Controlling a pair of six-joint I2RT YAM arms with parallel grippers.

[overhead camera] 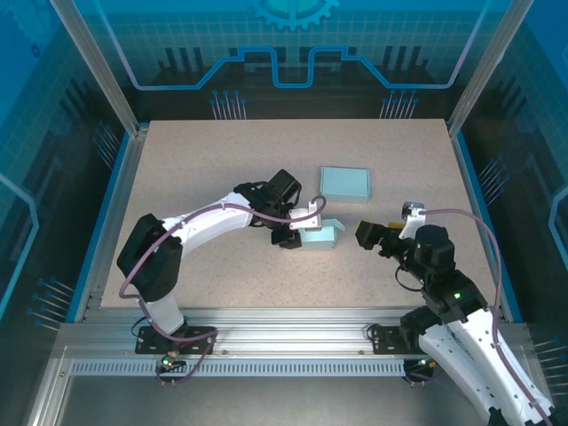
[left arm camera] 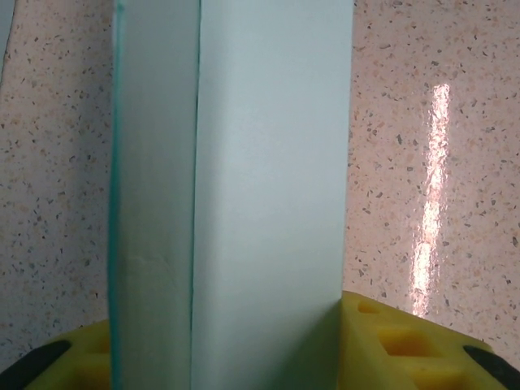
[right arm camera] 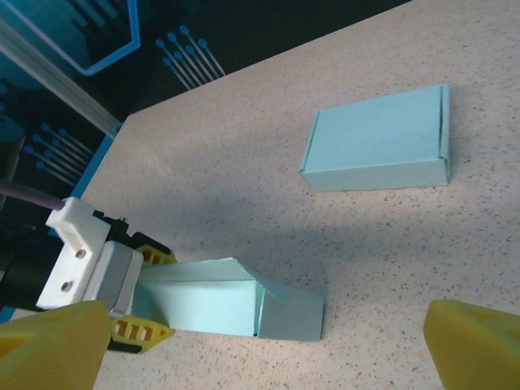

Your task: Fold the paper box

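Your left gripper (overhead camera: 300, 233) is pinching the paper box (overhead camera: 321, 236) by its left end, with the jaws closed down to the box's width. The wrist view shows it plainly. The pale teal card runs straight up the middle between the yellow fingers (left arm camera: 406, 345), its right wall hard against the right one. On the other side a loose panel hangs in front of the finger, so you can't quite tell whether that pad meets the wall or only the flap.

The box sits on the table (overhead camera: 222, 151), just right of centre, between your two arms. Its long axis lies across the table, left to right in the top view. The held end is toward the left arm and the free end is aimed at the right gripper (overhead camera: 366, 234). From the right wrist you see it lying on the speckled top with the free end squared off. A triangular flap (right arm camera: 244, 270) pokes up along the top edge at the free end, not tucked in.

Over to your right gripper: it's spread wide with nothing between the fingers. It hovers near the box's free end, facing it, with bare table between the two.

Behind the paper box, farther from you and apart from it, a folded box (overhead camera: 344, 183) lies flat and closed. Its long side also runs across the table.
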